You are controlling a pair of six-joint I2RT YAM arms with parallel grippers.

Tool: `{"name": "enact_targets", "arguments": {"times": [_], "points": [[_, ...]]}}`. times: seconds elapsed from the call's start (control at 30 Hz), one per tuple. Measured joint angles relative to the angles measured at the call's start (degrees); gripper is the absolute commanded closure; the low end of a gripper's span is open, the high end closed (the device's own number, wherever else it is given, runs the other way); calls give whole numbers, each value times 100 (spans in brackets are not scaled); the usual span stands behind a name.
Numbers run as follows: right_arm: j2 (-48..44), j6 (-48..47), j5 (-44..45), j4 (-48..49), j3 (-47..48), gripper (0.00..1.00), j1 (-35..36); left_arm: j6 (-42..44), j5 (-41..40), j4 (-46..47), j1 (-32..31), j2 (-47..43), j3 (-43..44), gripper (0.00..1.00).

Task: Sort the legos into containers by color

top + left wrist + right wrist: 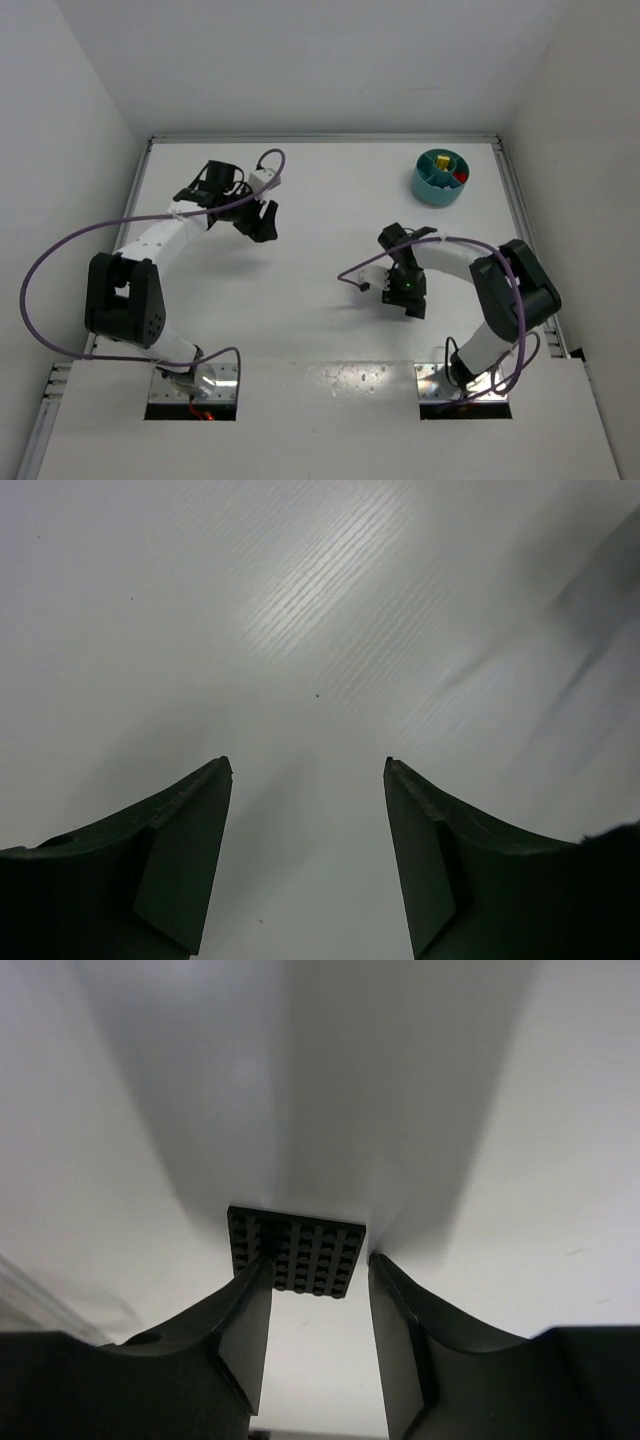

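The round teal dish [440, 177] stands at the far right of the table. A yellow brick [441, 162] and a red brick [461, 179] lie in separate compartments; a pale purple brick shows in another. My right gripper [414, 303] [317, 1256] is partly closed, low over the table, well short of the dish. A black studded plate [300, 1245] is held between its fingertips, with the left tip overlapping the plate's edge. My left gripper [262, 222] [307, 762] is open and empty above bare table at the far left.
Purple cables loop off both arms, one [45, 270] wide to the left and one [370, 265] beside the right wrist. White walls close in the table on three sides. A raised rail [515, 200] runs along the right edge beside the dish.
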Motion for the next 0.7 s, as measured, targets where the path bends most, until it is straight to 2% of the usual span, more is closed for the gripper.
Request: {"name": "enact_targets", "arguments": {"times": [0.17,0.5,0.67,0.7], "points": [[597,629,-243,492,892,57,234,0,7,-4,94,2,9,32],[2140,2470,-691,2114,2933,57,490,-7,111,0,365,98,74,32],[2288,3161,-975,2371,3176,53,492,-26,273,7,564,96,103,32],[2253,3272,-1016,2378,3178,50,490,-28,313,11,586,94,103,32]]}}
